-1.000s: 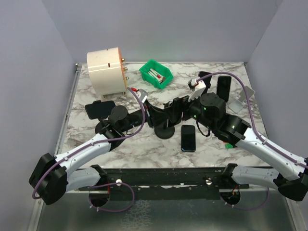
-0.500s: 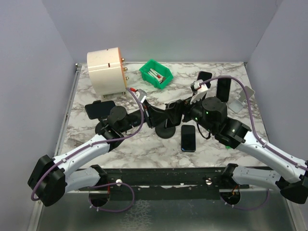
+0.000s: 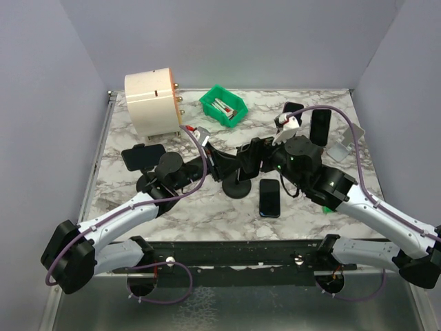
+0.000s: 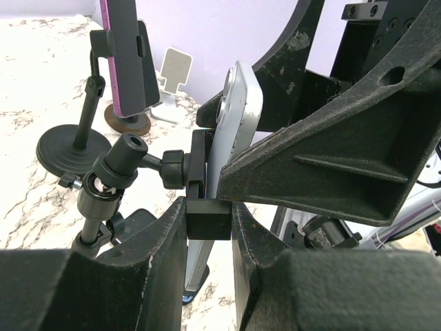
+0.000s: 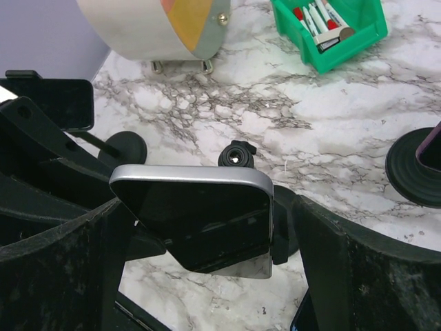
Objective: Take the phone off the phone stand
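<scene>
The phone stand [image 3: 238, 188] has a round black base at the table's middle. Its clamp [image 4: 198, 165] holds a silver-edged phone [image 5: 200, 221], which shows edge-on in the left wrist view [image 4: 233, 117]. My left gripper [image 4: 209, 215] is shut on the black block at the bottom of the clamp and reaches in from the left [image 3: 217, 165]. My right gripper [image 5: 210, 210] stands open, one finger on each side of the phone's short end, coming in from the right [image 3: 253, 157]. I cannot tell whether its fingers touch the phone.
Another phone [image 3: 269, 196] lies flat just right of the stand's base. More stands with phones are at the left [image 3: 143, 156] and back right [image 3: 320, 125]. A green bin [image 3: 223, 105] of markers and a cream drum [image 3: 153, 103] sit at the back.
The right wrist has shifted slightly around the phone, in toward the stand and a little back. The left arm has kept its hold on the clamp.
</scene>
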Controlling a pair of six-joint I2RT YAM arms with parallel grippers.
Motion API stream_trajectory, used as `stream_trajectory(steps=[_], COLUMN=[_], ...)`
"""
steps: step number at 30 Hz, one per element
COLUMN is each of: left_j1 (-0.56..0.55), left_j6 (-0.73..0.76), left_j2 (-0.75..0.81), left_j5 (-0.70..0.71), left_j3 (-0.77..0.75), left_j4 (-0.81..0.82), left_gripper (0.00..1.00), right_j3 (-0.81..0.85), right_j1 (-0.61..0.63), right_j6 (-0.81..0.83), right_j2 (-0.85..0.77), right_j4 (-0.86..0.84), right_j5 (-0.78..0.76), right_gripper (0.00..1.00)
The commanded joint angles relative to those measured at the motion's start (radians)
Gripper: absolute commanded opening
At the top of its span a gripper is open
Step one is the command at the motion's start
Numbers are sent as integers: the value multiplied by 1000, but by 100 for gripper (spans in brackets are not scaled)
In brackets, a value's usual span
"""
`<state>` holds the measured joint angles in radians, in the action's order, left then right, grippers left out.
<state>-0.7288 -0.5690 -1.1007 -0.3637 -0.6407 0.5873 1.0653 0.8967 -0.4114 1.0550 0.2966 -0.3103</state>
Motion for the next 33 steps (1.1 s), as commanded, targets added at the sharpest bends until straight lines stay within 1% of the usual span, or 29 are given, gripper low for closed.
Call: stream_trajectory(steps=[1, 6, 11, 14, 24, 33], left_j1=[-3, -5, -5, -4, -7, -6], left_j6=[-15, -15, -15, -17, -15, -12], left_j2=[-13, -12, -13, -17, -12, -22], left_j5=[59, 55, 52, 48, 50, 59], left_j3=[-11, -11, -13, -13, -14, -16], left_j4=[51, 52, 52, 52, 52, 52], left_gripper=[0, 0, 0, 0, 0, 0], right_j3=[39, 58, 87, 112, 149, 157], right_j1=[3, 3, 3, 3, 2, 7], right_j6=[-17, -9, 6, 12, -6, -46], right_j2=[4, 23, 43, 63, 103, 99], right_j4=[55, 49, 38, 54, 128, 189], right_j5=[-68, -79, -77, -75, -108, -144], right_gripper=[100, 100, 94, 93, 93, 96])
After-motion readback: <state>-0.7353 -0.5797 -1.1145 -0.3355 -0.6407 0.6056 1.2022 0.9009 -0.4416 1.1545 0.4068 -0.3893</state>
